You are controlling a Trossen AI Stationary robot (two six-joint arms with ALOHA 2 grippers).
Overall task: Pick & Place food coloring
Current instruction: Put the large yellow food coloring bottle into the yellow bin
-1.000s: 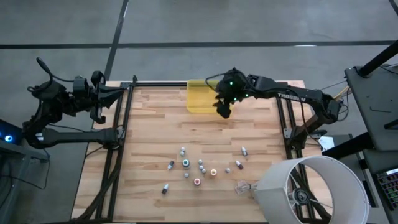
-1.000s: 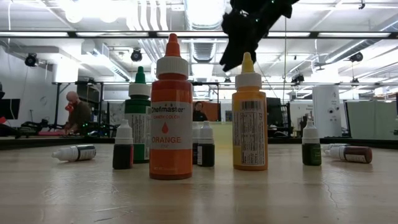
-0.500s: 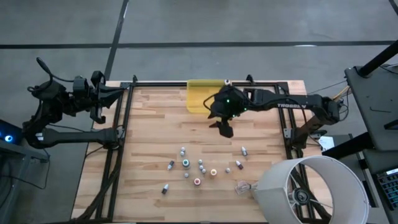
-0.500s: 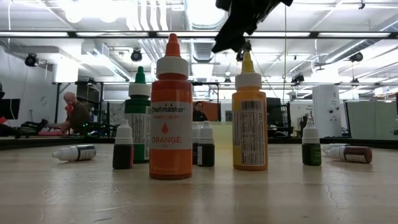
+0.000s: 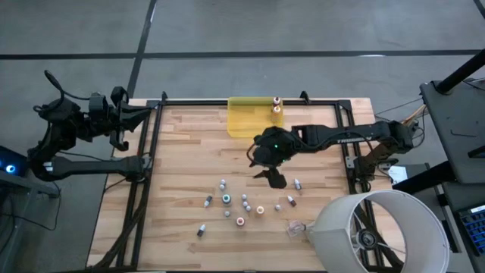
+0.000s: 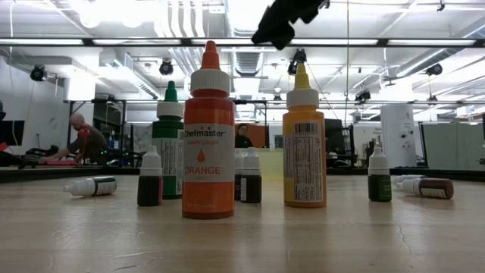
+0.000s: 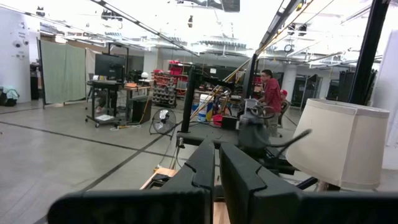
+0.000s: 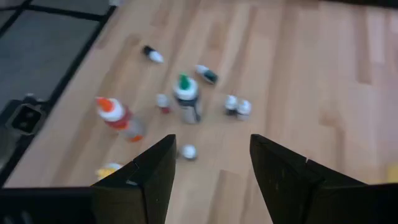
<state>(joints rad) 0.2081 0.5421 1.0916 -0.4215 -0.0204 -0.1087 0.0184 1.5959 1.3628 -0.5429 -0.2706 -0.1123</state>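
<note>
Food coloring bottles, small and tall dark- or bright-bodied ones with green, orange, yellow and white caps, stand and lie clustered on the pale wooden table, well apart from the translucent yellow tray at its far edge, where two bottles already stand. The right gripper, its dark fingers spread wide and empty, hangs above the table between tray and cluster, nearer the cluster. The step in hand appears to be the reach for another bottle. The next move calls for choosing one, perhaps the tall orange-capped bottle or its yellow-capped neighbour, lowering squarely over it and closing without toppling those beside it. The left gripper, fingers nearly together, waits beyond the table's side, far from the tray.
</note>
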